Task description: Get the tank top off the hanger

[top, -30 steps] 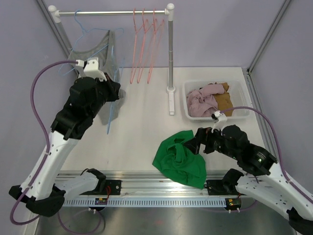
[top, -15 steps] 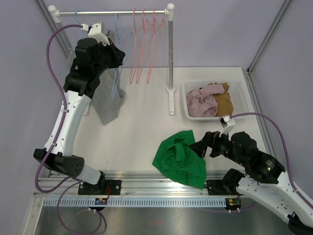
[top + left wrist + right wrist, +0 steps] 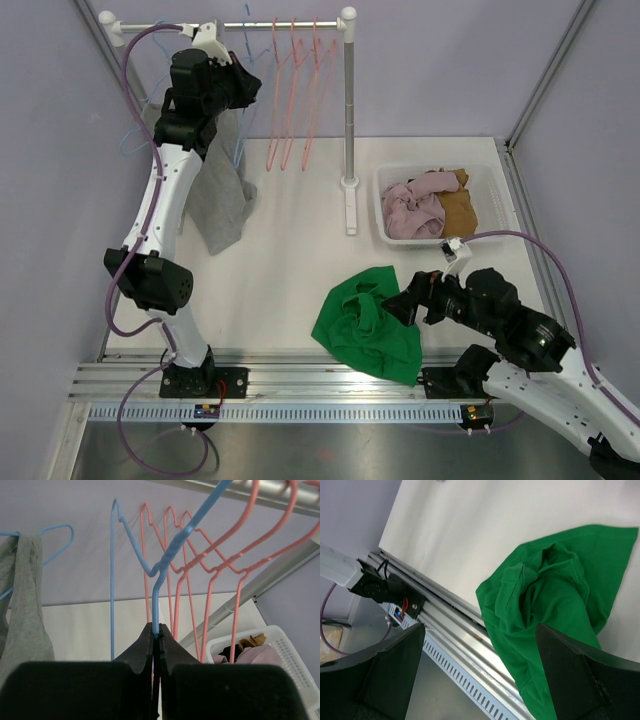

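Hanger handling at the rail point(image 3: 262, 24) is where I judge the task stands. My left end effector point(image 3: 156, 628) is up over the far left corner of the worktop point(image 3: 290, 230). It is clenched on the wire of a blue hanger point(image 3: 154, 595) just below its neck, jaws pinched flat with the wire between them. That hanger's hook reaches up to the rail beside the pink hangers point(image 3: 295, 90), and its frame looks bare to me.

The grey tank top point(image 3: 222, 200) is not on it. In the left wrist view a grey strap is looped over a second blue hanger point(image 3: 56, 529) further left. From above, the cloth hangs down beside my left arm toward the worktop; I cannot tell whether it touches. So I read the garment as not yet off.

My right end effector point(image 3: 408, 300) is released, jaws spread wide and holding nothing. It is poised by a green garment point(image 3: 365, 325) crumpled at the near edge, well apart from the tank top.

Next, I think, I must settle the hook I hold, since I cannot tell whether it sits fully on the rail. Then I let go and shift the left arm to the grey strap. That calls for a pinch on cloth alone, not wire, and a pull that lifts the strap over the hanger's shoulder without dragging the hanger off the rail.
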Robot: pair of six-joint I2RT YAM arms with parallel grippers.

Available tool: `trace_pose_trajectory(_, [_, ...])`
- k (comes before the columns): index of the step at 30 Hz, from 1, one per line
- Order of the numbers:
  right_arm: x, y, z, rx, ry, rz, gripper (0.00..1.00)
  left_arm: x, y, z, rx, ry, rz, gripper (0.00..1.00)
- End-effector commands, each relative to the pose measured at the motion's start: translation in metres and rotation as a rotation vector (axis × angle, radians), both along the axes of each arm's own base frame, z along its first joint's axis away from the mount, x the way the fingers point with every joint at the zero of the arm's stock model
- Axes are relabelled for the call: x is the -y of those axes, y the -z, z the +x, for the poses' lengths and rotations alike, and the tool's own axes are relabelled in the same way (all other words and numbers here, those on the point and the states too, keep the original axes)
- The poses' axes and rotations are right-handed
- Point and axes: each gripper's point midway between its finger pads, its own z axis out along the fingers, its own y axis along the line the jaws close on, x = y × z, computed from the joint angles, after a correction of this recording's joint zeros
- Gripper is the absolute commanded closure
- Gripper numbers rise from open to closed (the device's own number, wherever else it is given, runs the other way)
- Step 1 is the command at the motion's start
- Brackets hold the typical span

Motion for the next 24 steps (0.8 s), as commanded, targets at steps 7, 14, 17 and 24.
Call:
trace_pose_trajectory(7, [-0.020,0.043,0.014,-0.148,0.008,-0.115,0.01,0.003,0.000,0.007,0.050,0.027,-0.007,0.88])
trace_pose_trajectory(14, [-0.011,0.070,0.028,-0.226,0.093,-0.267,0.00,-0.008,-0.011,0.000,0.055,0.008,0.010,0.47])
trace_pose_trajectory(17, [-0.011,0.082,0.033,-0.236,0.114,-0.326,0.01,-0.018,-0.017,-0.010,0.043,-0.030,0.014,0.27])
trace_pose_trajectory(24, [-0.017,0.115,0.043,-0.275,0.148,-0.466,0.01,-0.048,-0.053,-0.086,0.085,-0.132,-0.021,0.01])
